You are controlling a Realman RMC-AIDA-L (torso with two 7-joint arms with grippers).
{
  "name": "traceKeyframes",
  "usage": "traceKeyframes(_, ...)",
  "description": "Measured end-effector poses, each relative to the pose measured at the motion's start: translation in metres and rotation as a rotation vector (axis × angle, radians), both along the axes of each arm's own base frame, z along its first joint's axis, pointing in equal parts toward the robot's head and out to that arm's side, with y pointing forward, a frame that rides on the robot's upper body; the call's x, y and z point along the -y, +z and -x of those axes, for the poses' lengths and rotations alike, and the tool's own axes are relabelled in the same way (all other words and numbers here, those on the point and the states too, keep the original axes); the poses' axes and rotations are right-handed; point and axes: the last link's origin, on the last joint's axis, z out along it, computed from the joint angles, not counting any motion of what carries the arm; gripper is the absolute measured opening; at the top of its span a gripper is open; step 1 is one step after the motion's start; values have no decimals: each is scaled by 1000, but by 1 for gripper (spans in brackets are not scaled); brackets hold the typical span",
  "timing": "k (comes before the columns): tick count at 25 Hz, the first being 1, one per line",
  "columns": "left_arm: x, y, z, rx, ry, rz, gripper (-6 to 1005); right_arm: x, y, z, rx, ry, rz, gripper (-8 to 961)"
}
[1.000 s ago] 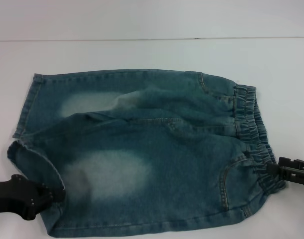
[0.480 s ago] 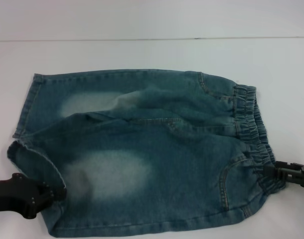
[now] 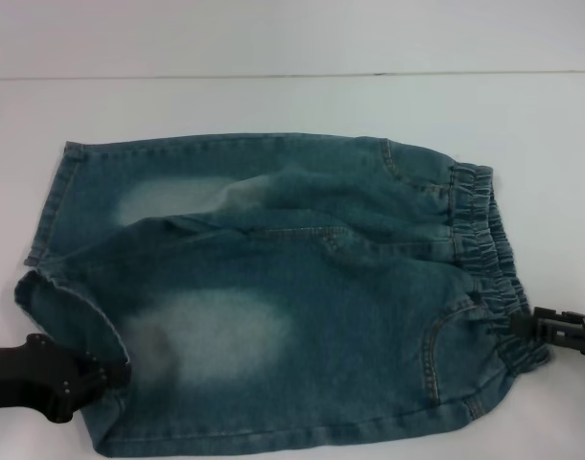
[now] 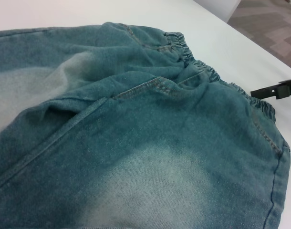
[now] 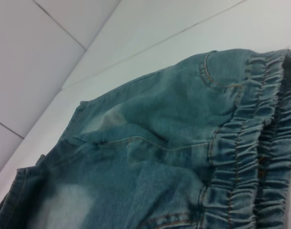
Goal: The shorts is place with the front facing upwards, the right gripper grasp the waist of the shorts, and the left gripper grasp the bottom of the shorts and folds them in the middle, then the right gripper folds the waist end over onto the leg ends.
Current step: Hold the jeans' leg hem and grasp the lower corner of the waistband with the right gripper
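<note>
The denim shorts (image 3: 273, 297) lie flat on the white table, with the elastic waist (image 3: 484, 249) to the right and the leg ends (image 3: 53, 220) to the left. My left gripper (image 3: 115, 369) is at the near leg's hem, at the lower left, and the hem partly covers its tip. My right gripper (image 3: 534, 324) sits at the near end of the waistband. In the left wrist view the right gripper (image 4: 254, 91) shows as thin black fingers (image 4: 279, 88) held close together on the waistband's edge. The right wrist view shows the gathered waistband (image 5: 250, 157) close up.
The white table (image 3: 292, 105) stretches beyond the shorts to a seam line at the back. In the left wrist view, the table's far edge (image 4: 217, 19) and the floor beyond it (image 4: 269, 19) are visible.
My right gripper came down a little at the waistband. My left gripper stayed in place under the leg hem. The shorts have hardly moved.
</note>
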Motion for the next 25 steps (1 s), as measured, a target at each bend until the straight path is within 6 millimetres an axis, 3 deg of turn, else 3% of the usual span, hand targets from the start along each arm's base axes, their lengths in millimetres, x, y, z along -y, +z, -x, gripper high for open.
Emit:
traceKeyframes(16,0,0,0,0,2,0,11,1,1,13,-72,41,29,852)
traceKeyframes(25,0,-1,0,2,2,1,10,4,0,10,-52,34,45,851)
